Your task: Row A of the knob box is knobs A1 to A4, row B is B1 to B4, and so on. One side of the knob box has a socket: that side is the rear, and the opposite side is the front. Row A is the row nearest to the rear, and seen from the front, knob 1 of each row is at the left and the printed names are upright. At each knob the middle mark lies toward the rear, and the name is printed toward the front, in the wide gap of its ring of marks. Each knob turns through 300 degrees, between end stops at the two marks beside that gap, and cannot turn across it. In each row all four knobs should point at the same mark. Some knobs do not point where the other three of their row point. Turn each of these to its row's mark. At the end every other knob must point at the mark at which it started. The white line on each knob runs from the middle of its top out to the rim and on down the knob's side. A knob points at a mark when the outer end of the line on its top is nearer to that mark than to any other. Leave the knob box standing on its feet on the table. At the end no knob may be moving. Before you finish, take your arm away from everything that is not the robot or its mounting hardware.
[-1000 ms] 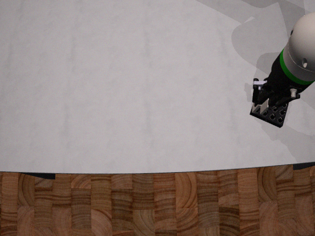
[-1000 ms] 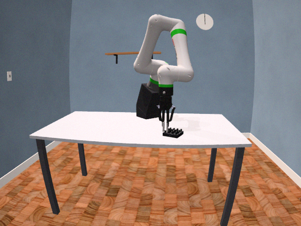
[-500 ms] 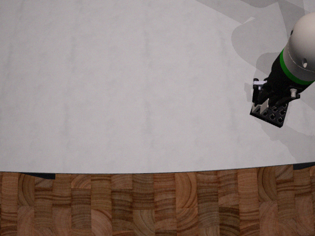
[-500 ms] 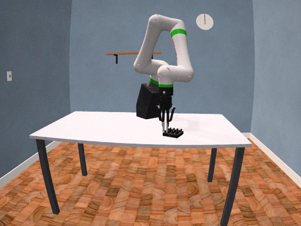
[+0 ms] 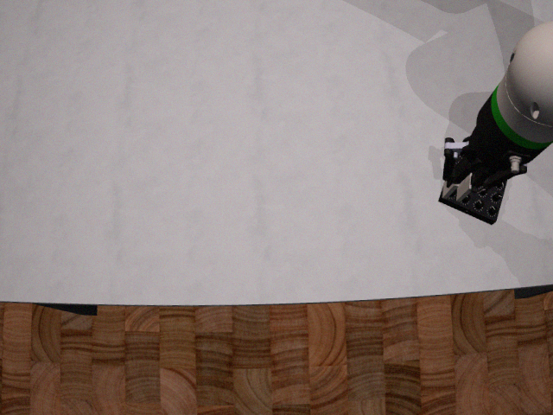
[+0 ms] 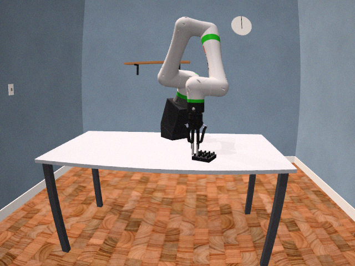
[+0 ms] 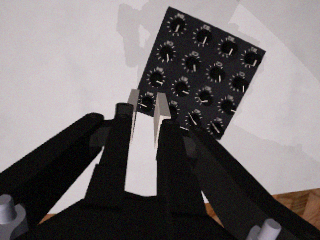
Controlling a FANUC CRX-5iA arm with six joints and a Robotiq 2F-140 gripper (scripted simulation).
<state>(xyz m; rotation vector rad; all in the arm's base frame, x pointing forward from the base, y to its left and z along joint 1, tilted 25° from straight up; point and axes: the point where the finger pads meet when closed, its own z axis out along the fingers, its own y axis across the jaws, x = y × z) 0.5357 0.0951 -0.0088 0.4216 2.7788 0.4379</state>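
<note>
1. ok so my black pincer with pale flat fingertips [image 5: 455, 191] [image 6: 194, 153] is open just a narrow gap, with a corner knob between the tips
2. the square black knob box with white markings [image 5: 486, 215] [image 6: 204, 159] [image 7: 190, 49] sits right under my tips, most of it off to one side of them
3. one round black corner knob [image 7: 146, 103] shows in my gap, can't tell if I'm touching it
4. white table [image 5: 232, 156] [image 6: 128, 151] [image 7: 55, 55] below me, box on it

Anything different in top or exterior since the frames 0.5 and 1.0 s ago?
Nothing visibly changed. The arm, the gripper and the knob box sit where they were, fingers low over one corner of the box, a narrow gap between them. No grasp or release visible. Knob lines are too small to compare in those views.
</note>
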